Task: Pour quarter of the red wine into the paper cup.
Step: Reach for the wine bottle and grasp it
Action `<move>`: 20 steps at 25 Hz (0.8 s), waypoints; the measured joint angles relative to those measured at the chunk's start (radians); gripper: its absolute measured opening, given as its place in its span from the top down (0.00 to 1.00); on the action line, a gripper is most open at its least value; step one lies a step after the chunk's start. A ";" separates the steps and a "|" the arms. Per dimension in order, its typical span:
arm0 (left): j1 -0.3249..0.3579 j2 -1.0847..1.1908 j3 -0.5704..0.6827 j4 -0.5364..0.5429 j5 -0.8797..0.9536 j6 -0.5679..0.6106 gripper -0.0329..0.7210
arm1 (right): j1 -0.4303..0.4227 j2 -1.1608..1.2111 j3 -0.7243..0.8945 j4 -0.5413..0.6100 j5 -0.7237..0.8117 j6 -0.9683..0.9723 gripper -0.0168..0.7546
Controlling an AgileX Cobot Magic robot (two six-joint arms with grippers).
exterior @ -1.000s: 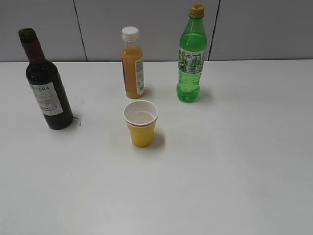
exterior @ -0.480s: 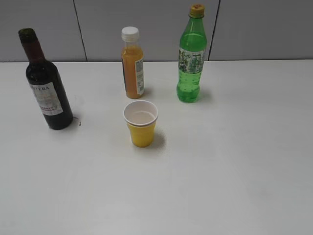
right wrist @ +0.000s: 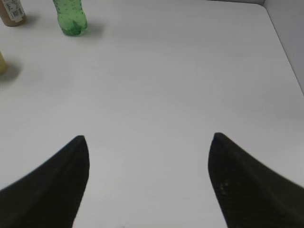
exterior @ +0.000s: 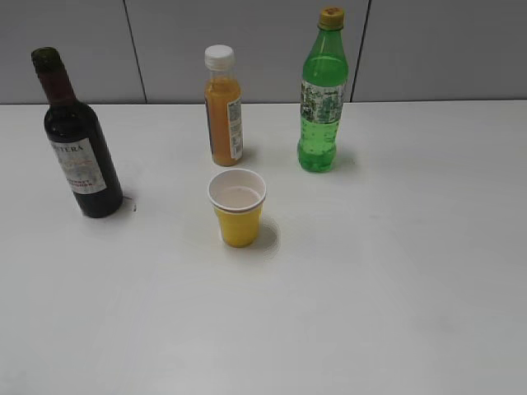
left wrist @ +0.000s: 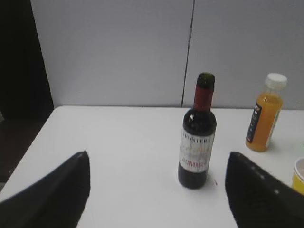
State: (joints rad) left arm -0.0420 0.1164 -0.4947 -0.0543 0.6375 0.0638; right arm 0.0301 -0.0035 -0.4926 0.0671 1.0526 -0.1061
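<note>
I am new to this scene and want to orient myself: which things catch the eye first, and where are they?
The dark red wine bottle stands at the table's left. The yellow paper cup stands in the middle. Behind it stand an orange juice bottle and a green soda bottle.

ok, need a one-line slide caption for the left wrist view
Open left gripper faces the upright red wine on the white table, orange juice bottle behind right.

Wine bottle at table far left, juice bottle behind paper cup at centre, soda bottle right of juice bottle, all upright, apart.
</note>
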 joint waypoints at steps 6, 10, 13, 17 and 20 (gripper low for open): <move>0.000 0.242 0.002 0.005 -0.430 0.006 0.09 | 0.000 0.000 0.000 0.000 0.000 0.000 0.21; 0.000 0.447 0.002 0.006 -0.719 0.006 0.10 | 0.000 0.000 0.000 0.000 0.000 0.000 0.21; 0.000 0.610 0.003 0.006 -0.856 0.005 0.11 | 0.000 0.000 0.000 0.000 0.000 0.000 0.21; -0.018 0.805 0.072 0.008 -1.108 -0.080 0.11 | 0.000 0.000 0.000 0.000 0.000 0.000 0.21; -0.057 0.897 0.190 0.023 -1.271 -0.129 0.12 | 0.000 0.000 0.000 0.000 0.000 0.000 0.21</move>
State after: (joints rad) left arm -0.0991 1.0133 -0.3044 -0.0313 -0.6340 -0.0654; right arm 0.0301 -0.0035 -0.4926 0.0671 1.0526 -0.1061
